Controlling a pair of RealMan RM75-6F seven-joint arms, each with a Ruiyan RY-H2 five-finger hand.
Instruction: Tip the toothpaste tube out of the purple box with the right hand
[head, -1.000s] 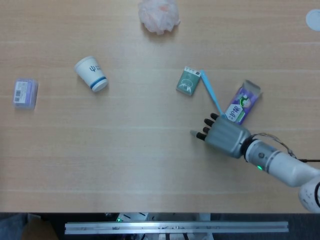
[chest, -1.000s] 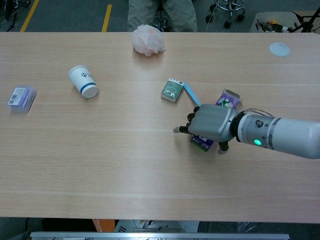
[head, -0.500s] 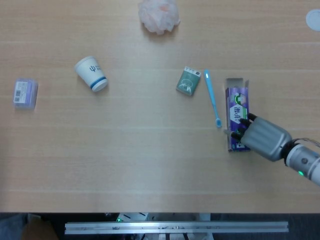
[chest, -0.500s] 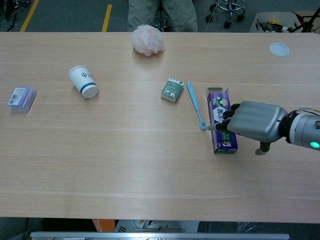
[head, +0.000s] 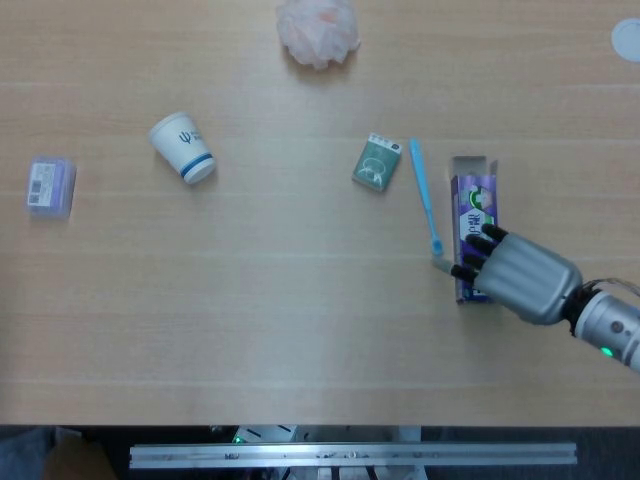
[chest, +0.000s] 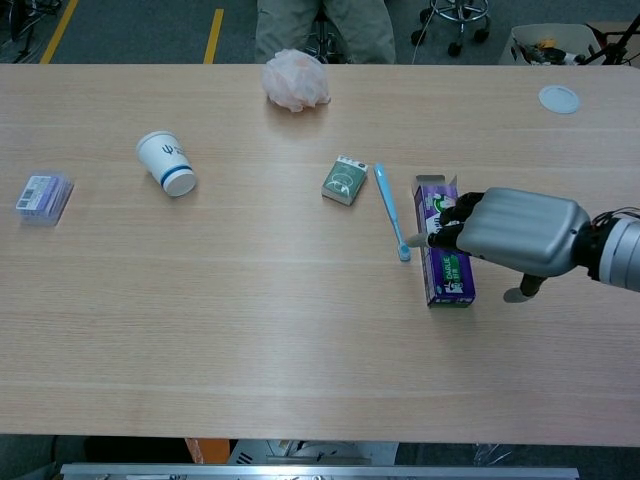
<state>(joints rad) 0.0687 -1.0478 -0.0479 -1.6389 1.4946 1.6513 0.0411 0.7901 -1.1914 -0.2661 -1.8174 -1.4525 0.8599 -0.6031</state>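
Observation:
The purple box (head: 470, 198) (chest: 433, 203) lies flat on the table, its open flap at the far end. No toothpaste tube shows outside it. My right hand (head: 520, 278) (chest: 515, 232) reaches in from the right and covers the near half of the box. Its fingertips (chest: 447, 225) rest on the top face and left edge. The thumb (chest: 520, 293) hangs to the right, apart from the box. Neither view shows my left hand.
A blue toothbrush (head: 423, 195) (chest: 388, 208) lies just left of the box, a green packet (head: 377, 162) beyond it. A paper cup (head: 183, 148) lies tipped at the left, a small purple pack (head: 50, 186) far left, a pink puff (head: 318, 30) at the back.
The box and toothbrush have swung from slanted to straight. My right hand went from left of the box onto its near end, then crept slightly up along it.

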